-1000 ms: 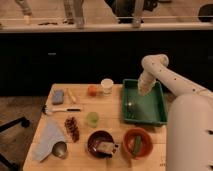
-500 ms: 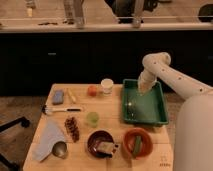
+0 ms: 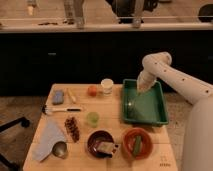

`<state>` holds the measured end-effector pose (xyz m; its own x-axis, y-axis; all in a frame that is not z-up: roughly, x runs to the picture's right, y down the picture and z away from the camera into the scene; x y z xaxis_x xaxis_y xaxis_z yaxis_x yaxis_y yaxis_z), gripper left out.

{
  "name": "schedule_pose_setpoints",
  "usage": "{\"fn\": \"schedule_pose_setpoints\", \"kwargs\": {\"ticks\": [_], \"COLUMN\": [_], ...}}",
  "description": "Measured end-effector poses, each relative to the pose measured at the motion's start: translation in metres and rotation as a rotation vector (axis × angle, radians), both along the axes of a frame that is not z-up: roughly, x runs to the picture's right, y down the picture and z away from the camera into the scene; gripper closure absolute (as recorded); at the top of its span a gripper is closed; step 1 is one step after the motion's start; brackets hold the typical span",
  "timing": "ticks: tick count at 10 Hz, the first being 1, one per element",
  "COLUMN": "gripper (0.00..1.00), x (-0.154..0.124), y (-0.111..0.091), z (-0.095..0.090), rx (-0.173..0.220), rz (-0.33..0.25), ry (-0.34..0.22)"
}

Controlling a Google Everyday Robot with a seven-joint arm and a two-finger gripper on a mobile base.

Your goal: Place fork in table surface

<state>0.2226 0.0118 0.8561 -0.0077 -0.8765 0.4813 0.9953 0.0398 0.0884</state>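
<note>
Our gripper (image 3: 140,90) is clenched inside the tray (image 3: 161,106), centre right, grasp unclear; we clear the rim before reaching the table (image 3: 112,107).

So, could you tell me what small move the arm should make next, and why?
Probably lift the claw straight up. It is shut low inside the tray, apparently on the fork, and the tray's wall stands between it and the table.
</note>
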Motion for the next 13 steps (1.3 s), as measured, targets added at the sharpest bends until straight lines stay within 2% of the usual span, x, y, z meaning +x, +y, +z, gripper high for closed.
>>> {"fn": "schedule_pose_setpoints", "kwargs": {"ticks": [7, 10, 13], "gripper": [1.0, 1.0, 1.0], "x": [-0.022, -0.032, -0.032], "y": [0.0, 0.004, 0.004], "z": [-0.031, -0.043, -0.043], "rx": [0.054, 0.055, 0.057], "rz": [-0.053, -0.085, -0.087], "ry": [-0.035, -0.045, -0.045]}}
